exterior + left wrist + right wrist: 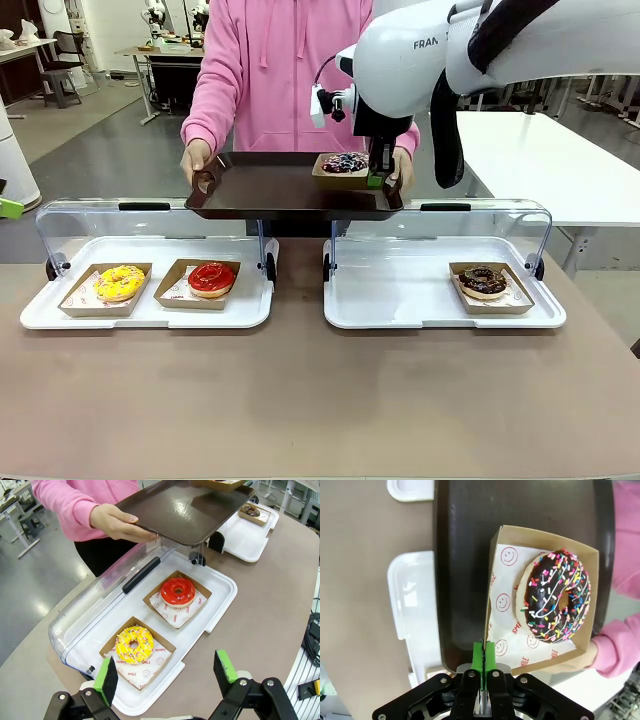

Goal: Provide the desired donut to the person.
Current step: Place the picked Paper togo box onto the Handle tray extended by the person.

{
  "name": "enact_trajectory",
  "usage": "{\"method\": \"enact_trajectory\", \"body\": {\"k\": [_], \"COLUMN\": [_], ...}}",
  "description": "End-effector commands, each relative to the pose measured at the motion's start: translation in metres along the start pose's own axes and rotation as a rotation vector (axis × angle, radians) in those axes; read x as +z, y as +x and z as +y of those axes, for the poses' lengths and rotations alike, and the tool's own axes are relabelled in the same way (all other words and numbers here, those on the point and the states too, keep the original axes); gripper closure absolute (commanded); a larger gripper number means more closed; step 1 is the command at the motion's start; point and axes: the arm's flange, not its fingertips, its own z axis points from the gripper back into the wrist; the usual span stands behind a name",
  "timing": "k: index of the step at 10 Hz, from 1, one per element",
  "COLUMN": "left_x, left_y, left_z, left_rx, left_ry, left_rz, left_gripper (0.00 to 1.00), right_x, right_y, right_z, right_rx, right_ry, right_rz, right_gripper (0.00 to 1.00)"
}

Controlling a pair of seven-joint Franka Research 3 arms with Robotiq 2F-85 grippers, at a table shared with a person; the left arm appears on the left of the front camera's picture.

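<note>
Near: left gripper [162,677] hovers, fingers spread, over a white plastic display tray [220,587] | Mid: right gripper [484,652] pinches the wall of a brown cardboard boat [545,532] on a dark brown serving tray [465,555] | Donut: chocolate-glazed ring donut [554,597], rainbow sprinkles, intact | Far: person in a pink hooded sweatshirt [270,70] holds the tray | Progress: delivered, release apparently left.

Grey polished floor [100,140] well left of right gripper [376,181]. White table [540,160] near its right. Desk [165,50] and chair [65,48] far behind-left.

Chocolate-glazed, sprinkle-topped ring donut [345,162] lies flat in brown cardboard tray [330,179], upper centre, before standing person in pink hoodie [265,70].
</note>
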Motion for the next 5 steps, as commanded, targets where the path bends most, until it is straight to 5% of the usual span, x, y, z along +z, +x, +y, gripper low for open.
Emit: {"method": "enact_trajectory", "body": {"k": [1,5], "left_x": [0.0,0.0], "left_y": [0.0,0.0], "left_z": [0.001,0.001], "left_rx": [0.007,0.007], "left_ry": [-0.005,-0.005], "left_rz": [-0.008,-0.008], "left_gripper": [0.0,0.0], "right_x": [-0.002,-0.023], "right_y": [0.004,0.002], "right_z": [-0.012,-0.028], "right_rx": [-0.005,-0.009], "right_ry": [-0.03,-0.012], "right_rz": [0.031,-0.01], "right_gripper": [0.98,0.98]}}
